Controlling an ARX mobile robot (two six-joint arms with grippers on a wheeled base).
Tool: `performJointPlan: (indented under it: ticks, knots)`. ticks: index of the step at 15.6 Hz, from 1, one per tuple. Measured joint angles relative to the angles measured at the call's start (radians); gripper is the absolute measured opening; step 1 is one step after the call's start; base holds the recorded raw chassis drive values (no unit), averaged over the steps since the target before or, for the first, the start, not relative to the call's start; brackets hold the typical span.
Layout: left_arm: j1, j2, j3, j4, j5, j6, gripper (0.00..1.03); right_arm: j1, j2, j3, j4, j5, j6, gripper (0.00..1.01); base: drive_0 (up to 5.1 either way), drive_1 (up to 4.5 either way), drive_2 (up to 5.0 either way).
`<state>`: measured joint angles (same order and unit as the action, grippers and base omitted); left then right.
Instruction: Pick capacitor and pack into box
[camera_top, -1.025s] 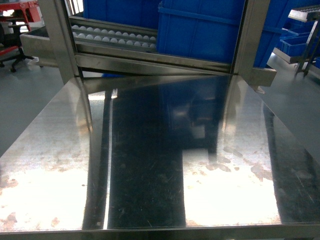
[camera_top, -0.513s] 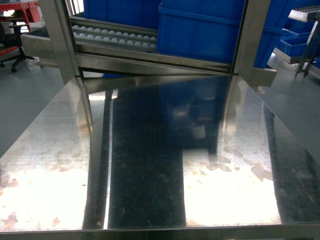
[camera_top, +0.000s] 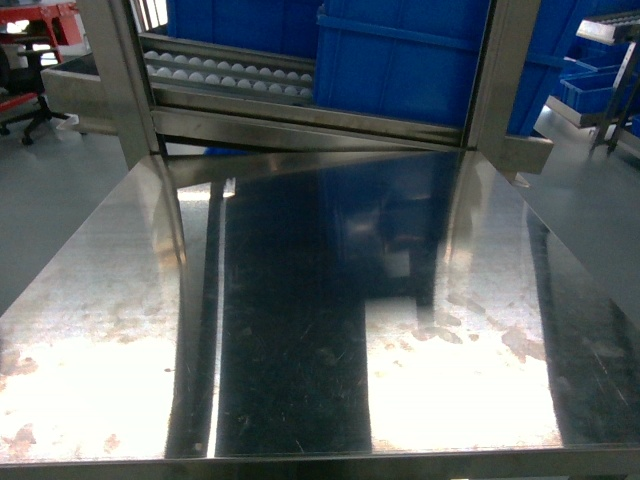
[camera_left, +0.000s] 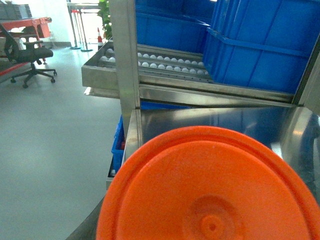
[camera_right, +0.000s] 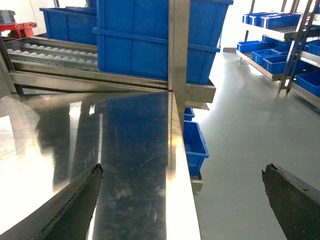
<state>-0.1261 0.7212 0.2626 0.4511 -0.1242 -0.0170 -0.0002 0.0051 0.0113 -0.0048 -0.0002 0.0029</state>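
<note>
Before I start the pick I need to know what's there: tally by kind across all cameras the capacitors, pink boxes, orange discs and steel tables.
Capacitors: 0
Pink boxes: 0
Orange disc: 1
Steel table: 1
Total: 2

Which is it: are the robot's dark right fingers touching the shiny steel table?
Cannot tell. The right wrist view overlaps one finger with the table without showing contact or gap.
</note>
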Motion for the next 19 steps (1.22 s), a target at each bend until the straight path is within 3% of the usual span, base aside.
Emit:
performJointPlan:
  ticks: [2, 4, 5, 19]
  knots:
    - [0.033, -0.063, -0.066, 0.002, 0.023, 0.000, 0.44, 0.000, 0.000, 0.000, 0.000, 0.000, 0.000, 0.98, 0.0, 0.00, 0.0]
    - [0.117, -0.124, -0.112, -0.011, 0.119, 0.002, 0.44, 0.000, 0.000, 0.000, 0.001, 0.000, 0.000, 0.98, 0.0, 0.00, 0.0]
    - [0.132, -0.153, -0.130, -0.020, 0.109, 0.002, 0.44, 0.000, 0.000, 0.000, 0.000, 0.001, 0.000, 0.98, 0.0, 0.00, 0.0]
    - [0.124, -0.497, -0.250, -0.228, 0.124, 0.002, 0.44, 0.000, 0.000, 0.000, 0.000, 0.000, 0.000, 0.98, 0.0, 0.00, 0.0]
